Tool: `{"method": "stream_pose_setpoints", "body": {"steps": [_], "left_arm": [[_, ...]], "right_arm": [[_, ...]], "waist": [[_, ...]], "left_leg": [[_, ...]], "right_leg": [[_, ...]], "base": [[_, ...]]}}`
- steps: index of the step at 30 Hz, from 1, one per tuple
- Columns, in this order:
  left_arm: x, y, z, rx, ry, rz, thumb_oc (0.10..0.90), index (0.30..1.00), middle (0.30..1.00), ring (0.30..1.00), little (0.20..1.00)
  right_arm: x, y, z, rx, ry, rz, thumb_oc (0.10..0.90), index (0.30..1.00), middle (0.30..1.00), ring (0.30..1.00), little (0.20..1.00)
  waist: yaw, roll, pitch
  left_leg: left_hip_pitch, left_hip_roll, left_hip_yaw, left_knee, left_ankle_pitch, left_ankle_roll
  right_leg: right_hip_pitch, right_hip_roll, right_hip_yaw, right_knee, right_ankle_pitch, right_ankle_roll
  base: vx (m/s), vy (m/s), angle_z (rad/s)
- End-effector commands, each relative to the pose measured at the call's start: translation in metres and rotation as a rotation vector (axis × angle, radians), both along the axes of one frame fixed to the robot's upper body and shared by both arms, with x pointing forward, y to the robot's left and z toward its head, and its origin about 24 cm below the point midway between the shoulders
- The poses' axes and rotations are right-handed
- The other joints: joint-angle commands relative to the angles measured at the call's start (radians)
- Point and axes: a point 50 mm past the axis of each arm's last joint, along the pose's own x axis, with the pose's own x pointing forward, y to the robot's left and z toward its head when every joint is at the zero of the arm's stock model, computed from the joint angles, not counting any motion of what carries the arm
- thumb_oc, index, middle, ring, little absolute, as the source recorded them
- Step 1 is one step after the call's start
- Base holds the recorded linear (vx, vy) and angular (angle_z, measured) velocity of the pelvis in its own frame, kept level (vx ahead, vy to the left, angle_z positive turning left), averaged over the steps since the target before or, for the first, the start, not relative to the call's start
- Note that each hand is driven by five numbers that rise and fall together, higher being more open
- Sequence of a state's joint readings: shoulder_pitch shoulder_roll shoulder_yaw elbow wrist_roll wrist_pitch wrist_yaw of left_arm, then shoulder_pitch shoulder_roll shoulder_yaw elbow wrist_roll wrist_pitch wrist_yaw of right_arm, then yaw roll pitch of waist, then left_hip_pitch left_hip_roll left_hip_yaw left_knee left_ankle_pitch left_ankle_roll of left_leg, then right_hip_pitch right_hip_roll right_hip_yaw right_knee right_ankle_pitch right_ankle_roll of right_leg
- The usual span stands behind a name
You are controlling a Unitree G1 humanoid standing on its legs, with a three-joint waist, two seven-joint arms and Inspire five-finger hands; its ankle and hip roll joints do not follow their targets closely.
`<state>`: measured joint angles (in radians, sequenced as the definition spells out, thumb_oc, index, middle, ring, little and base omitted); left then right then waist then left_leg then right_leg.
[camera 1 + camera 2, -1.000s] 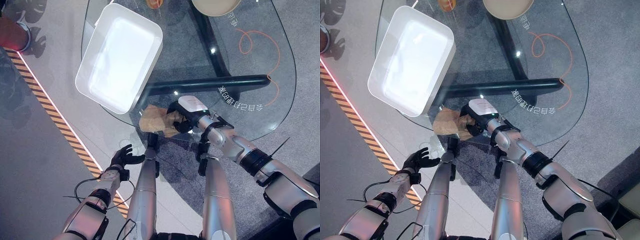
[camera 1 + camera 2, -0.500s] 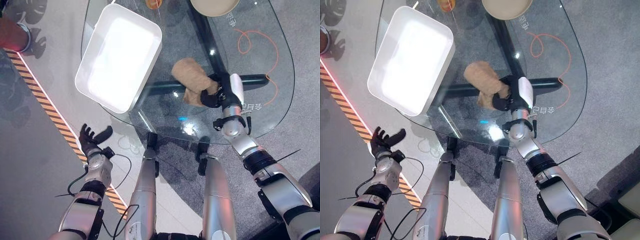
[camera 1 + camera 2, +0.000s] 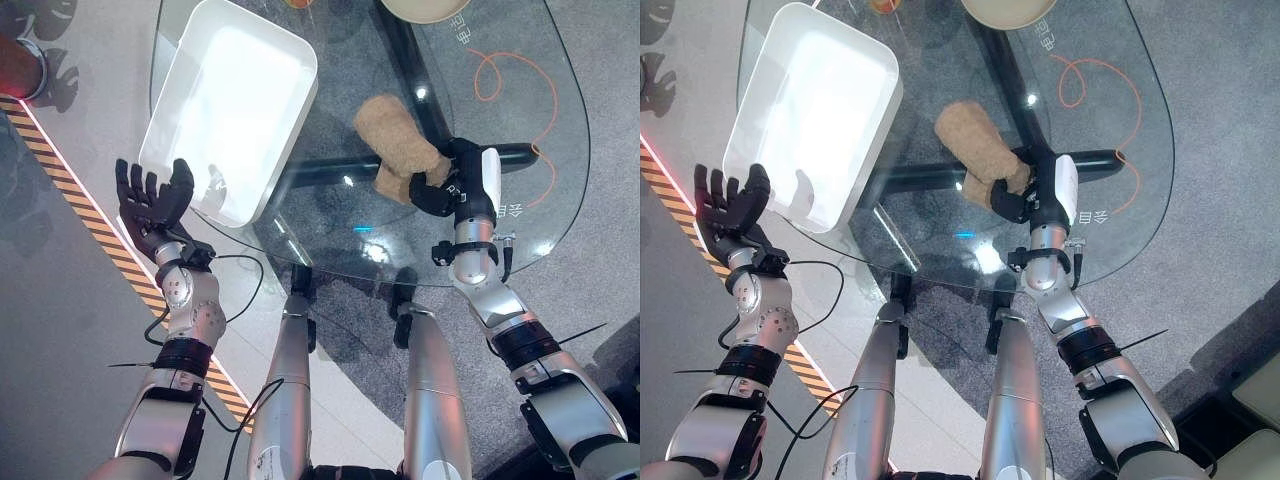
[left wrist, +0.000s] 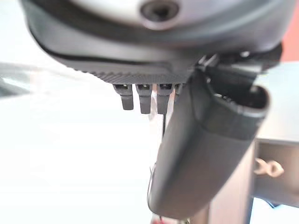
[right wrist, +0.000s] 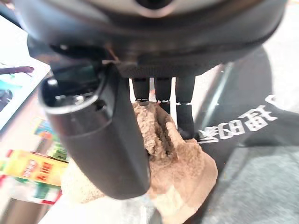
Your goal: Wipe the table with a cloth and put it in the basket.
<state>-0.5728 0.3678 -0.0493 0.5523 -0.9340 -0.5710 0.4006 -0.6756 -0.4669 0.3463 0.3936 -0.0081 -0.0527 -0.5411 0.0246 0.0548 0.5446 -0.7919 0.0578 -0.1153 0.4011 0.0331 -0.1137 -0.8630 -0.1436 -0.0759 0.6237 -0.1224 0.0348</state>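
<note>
Cloth (image 3: 398,142), tan and bunched, is held up over the glass table (image 3: 540,215) right of the white basket (image 3: 230,105), its long axis slanting from far-left toward the right hand (image 3: 455,185), which is gripping its near end. Since a moment ago, the left hand (image 3: 152,205) is rising beside the basket, fingers spread.
</note>
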Motion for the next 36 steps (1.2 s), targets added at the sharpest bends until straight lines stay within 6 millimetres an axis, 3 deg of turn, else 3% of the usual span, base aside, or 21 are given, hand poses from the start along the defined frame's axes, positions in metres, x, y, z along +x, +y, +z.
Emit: {"method": "stream_pose_setpoints", "body": {"steps": [1,11,27,36], "left_arm": [[-0.017,0.011,0.042,0.066,-0.289,0.044,0.800,0.900,0.900,0.900,0.900],[-0.017,-0.029,0.060,0.115,-0.410,-0.244,0.800,0.900,0.900,0.900,0.900],[-0.015,-0.069,0.062,0.098,-0.461,-0.618,0.800,0.900,0.900,0.900,0.900],[-0.015,-0.084,0.061,0.057,-0.453,-0.733,0.800,0.900,0.900,0.900,0.900]], "right_arm": [[-0.028,0.033,0.070,0.006,-0.396,0.205,0.100,0.300,0.300,0.300,0.200],[-0.044,0.049,0.087,-0.010,-0.487,0.296,0.100,0.300,0.300,0.300,0.200],[-0.062,0.071,0.092,-0.080,-0.511,0.484,0.100,0.300,0.300,0.300,0.200],[-0.066,0.080,0.094,-0.082,-0.518,0.534,0.100,0.300,0.300,0.300,0.200]], "waist": [[-0.005,-0.007,-0.025],[-0.006,-0.009,-0.025],[-0.017,-0.011,-0.025],[-0.018,-0.010,-0.025]], "left_leg": [[-0.007,-0.074,0.098,0.082,-0.077,0.124],[0.008,-0.073,0.105,0.075,-0.080,0.127],[0.018,-0.070,0.118,0.078,-0.081,0.127],[0.018,-0.074,0.119,0.077,-0.081,0.129]], "right_leg": [[0.039,0.070,-0.022,-0.072,0.032,-0.043],[0.058,0.071,-0.022,-0.083,0.037,-0.037],[0.072,0.067,-0.018,-0.094,0.046,-0.033],[0.072,0.068,-0.018,-0.095,0.049,-0.032]], "base": [[0.00,0.000,0.00],[0.00,0.000,0.00],[0.00,0.000,0.00],[0.00,0.000,0.00]]}}
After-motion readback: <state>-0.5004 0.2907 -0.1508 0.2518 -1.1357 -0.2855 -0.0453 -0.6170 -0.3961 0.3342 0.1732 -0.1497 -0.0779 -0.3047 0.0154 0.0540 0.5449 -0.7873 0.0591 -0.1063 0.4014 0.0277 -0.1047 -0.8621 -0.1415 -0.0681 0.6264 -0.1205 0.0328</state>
